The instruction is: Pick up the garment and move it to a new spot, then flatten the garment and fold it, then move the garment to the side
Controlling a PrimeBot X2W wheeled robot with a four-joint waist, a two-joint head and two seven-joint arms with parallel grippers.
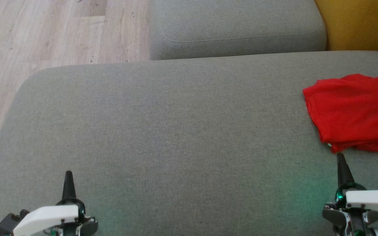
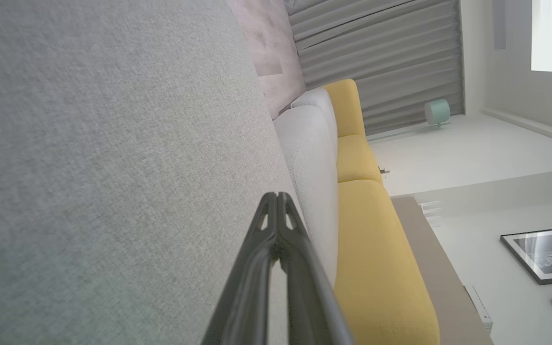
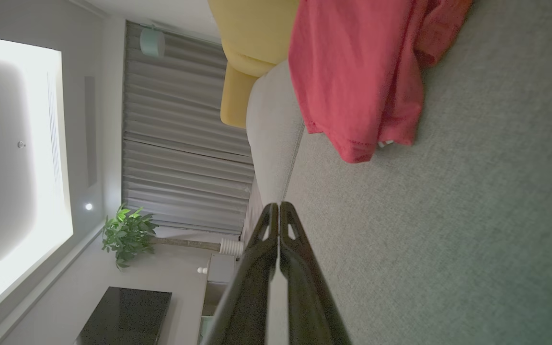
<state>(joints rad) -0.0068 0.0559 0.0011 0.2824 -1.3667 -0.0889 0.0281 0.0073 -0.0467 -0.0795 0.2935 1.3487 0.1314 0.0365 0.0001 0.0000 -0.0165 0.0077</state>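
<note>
Plain bright red garment (image 1: 353, 111), mid-grey finely flecked sofa seat (image 1: 176, 131), mustard yellow cushion (image 1: 359, 26). Pale wood-grain floor (image 1: 44, 32), grey ribbed curtain (image 2: 376, 57), green plant (image 3: 127, 235). Left gripper (image 1: 68, 173) and right gripper (image 1: 340, 155): black fingers, white shells.

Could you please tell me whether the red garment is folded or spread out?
Folded: the red garment lies as a compact, roughly square stack with layered edges along its near side, on the grey cushion.

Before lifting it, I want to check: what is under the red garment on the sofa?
The folded red garment lies directly on the grey seat cushion. A small white scrap, perhaps a label, peeks out at its near edge. Anything else beneath its layers is covered.
</note>
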